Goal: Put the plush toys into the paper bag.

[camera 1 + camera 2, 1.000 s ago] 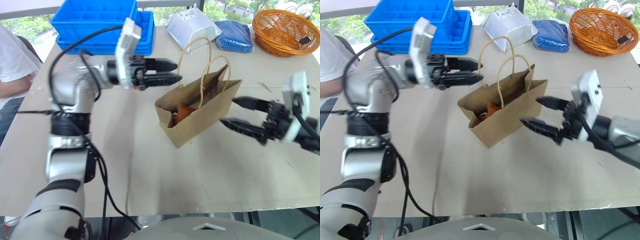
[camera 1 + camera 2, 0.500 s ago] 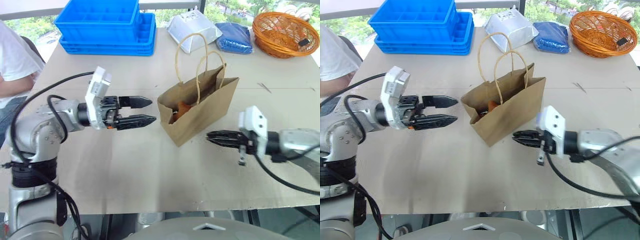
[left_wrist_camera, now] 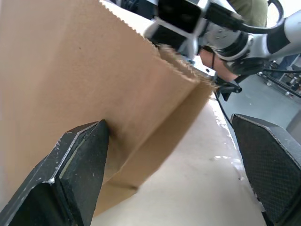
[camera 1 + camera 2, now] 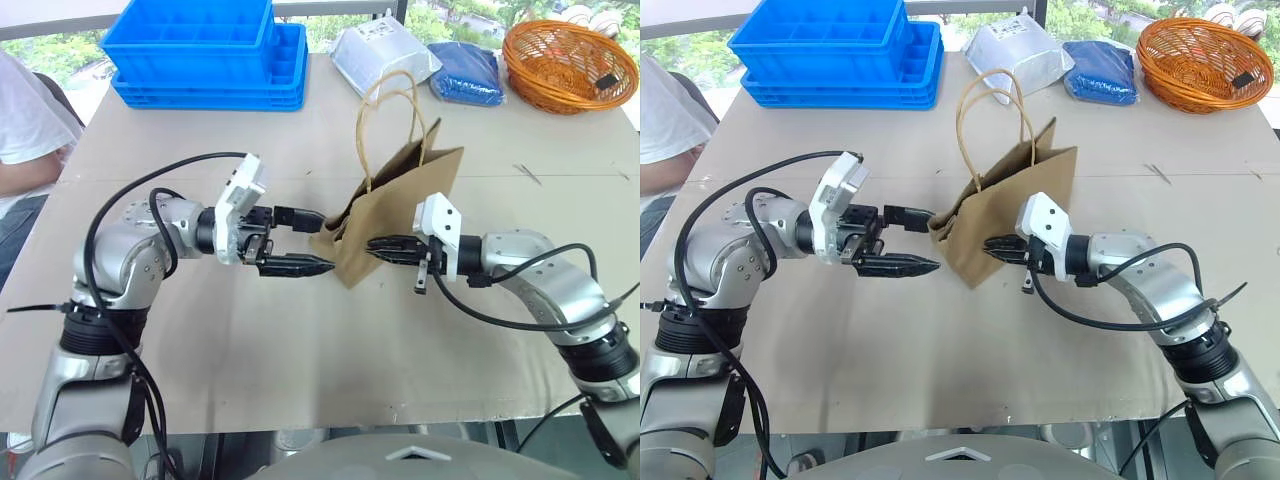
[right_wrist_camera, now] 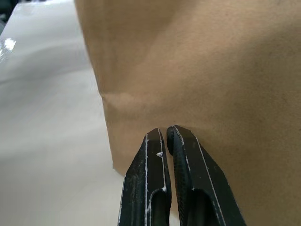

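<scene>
- Daylight from windows behind falls on a pale grey bench [image 4: 300, 380] that carries everything in sight.
- At its far edge lie a stack of blue plastic compartment crates [image 4: 205, 50], a grey-white plastic pouch [image 4: 385, 55], a folded blue cloth bundle [image 4: 468, 72] and an orange wicker basket [image 4: 570, 65]; a person's white sleeve [image 4: 25, 120] shows at the left border.
- Near the middle stands the plain brown kraft paper bag [image 4: 400, 215] with thin tan twine loop handles [image 4: 385, 110], upright and leaning a little, its mouth pinched narrow so that nothing inside can be made out.
- The left end effector [image 4: 305, 240] has its two black fingers spread wide, pointing at the bag's left edge.
- The right end effector [image 4: 385, 248] has its fingers pressed together, tips against the bag's right face.
- The left wrist view adds a close look: one black finger [image 3: 77, 169] touches the bag's broad side near its lower fold, the other stands apart over bare bench, and the bag's saw-toothed top edge [image 3: 181, 70] is plain.
- The right wrist view shows the closed fingertips [image 5: 157, 141] meeting on smooth brown paper just above the bag's bottom corner, with a slight dent in the paper beside them.
</scene>
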